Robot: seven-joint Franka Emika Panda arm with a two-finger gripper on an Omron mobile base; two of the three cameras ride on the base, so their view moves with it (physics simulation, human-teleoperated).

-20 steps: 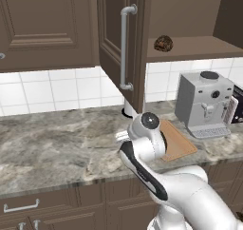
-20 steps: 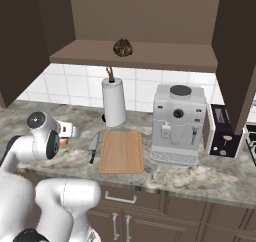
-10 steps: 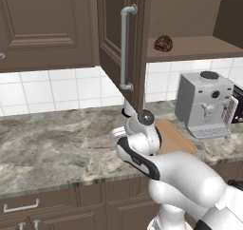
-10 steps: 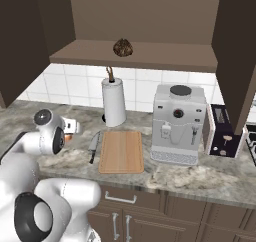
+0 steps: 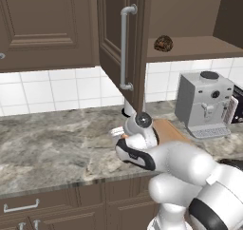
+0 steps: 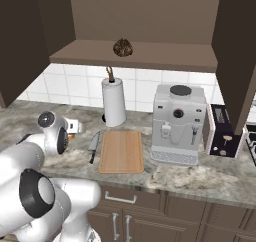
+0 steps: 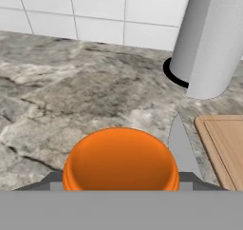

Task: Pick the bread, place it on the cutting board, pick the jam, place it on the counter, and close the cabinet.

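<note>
On the left of the right base view I see the gripper (image 6: 75,128) low over the counter (image 6: 210,178), left of the knife (image 6: 93,146). A sliver of orange shows at it there. In the hand view the jam (image 7: 121,160) sits close against the camera with a dark finger tip (image 7: 47,180) at each side of it, so I judge the gripper closed around the jar, though I cannot tell whether the jar's base touches the stone. Next along, the knife lies just beside the left edge of the cutting board (image 6: 121,150). Behind them stands the paper towel roll (image 6: 113,102), upright on its dark base. Above, the bread (image 6: 122,47) rests on the shelf of the cabinet (image 5: 124,43), whose door stands open. Further right are the coffee machine (image 6: 178,124) and the toaster (image 6: 222,137).
</note>
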